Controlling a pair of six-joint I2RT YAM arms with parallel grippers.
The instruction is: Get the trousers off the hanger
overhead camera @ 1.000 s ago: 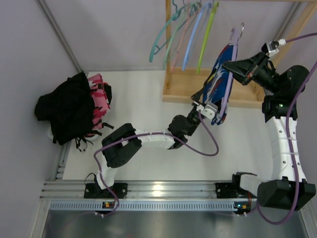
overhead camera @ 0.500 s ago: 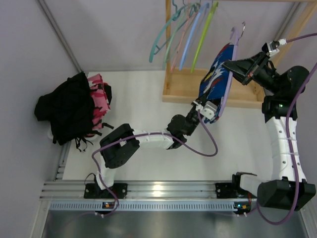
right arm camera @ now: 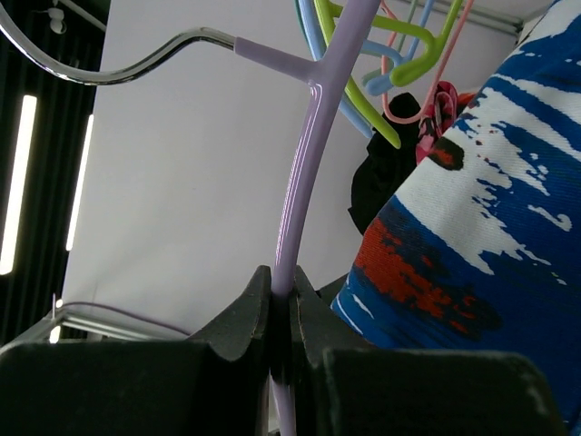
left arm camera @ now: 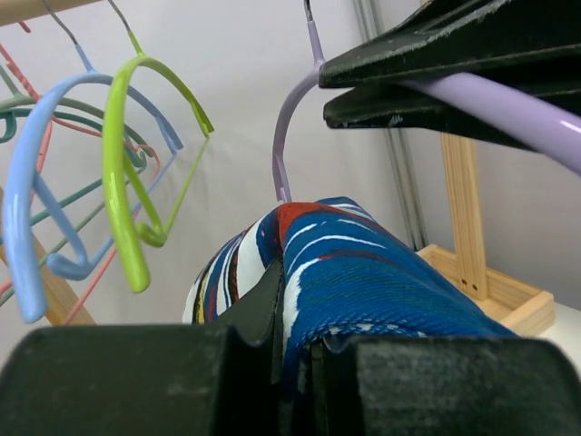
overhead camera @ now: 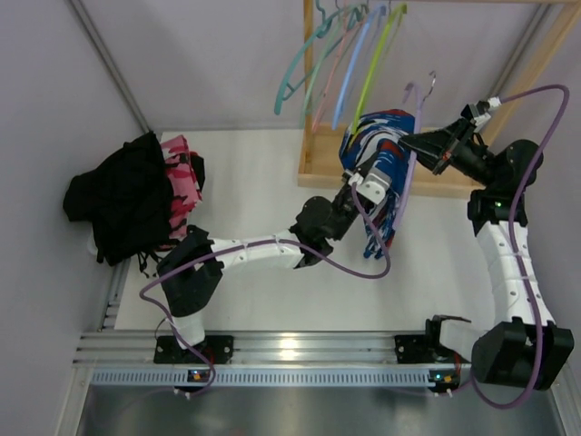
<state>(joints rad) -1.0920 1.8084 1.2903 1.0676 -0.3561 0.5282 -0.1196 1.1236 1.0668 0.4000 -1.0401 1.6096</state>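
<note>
Right of centre, over the far part of the table (overhead camera: 263, 173), the blue-and-white trousers (overhead camera: 386, 132) hang on a lilac hanger (overhead camera: 409, 98) held up in the air just near of the wooden rack (overhead camera: 318, 177). The hanger's long axis runs far to near, its metal hook pointing to the far wall. The cloth lies along it the same way, bunched at the far end and trailing in a narrow tail toward the near side.

The right gripper (overhead camera: 410, 143) comes in from the right, and its jaws are pinched tight on the hanger's lilac bar. The wrist view shows the bar rising straight out from between them. The left gripper (overhead camera: 370, 179) reaches up from the near left, its jaws clamped together on a fold of the patterned cloth on the hanger's left side.

Five coloured hangers (overhead camera: 345, 64) hang bare on the rack. Well apart, at the far left edge, the black trousers (overhead camera: 123, 195) lie heaped with the pink camouflage trousers (overhead camera: 182, 186) touching them on the right.
</note>
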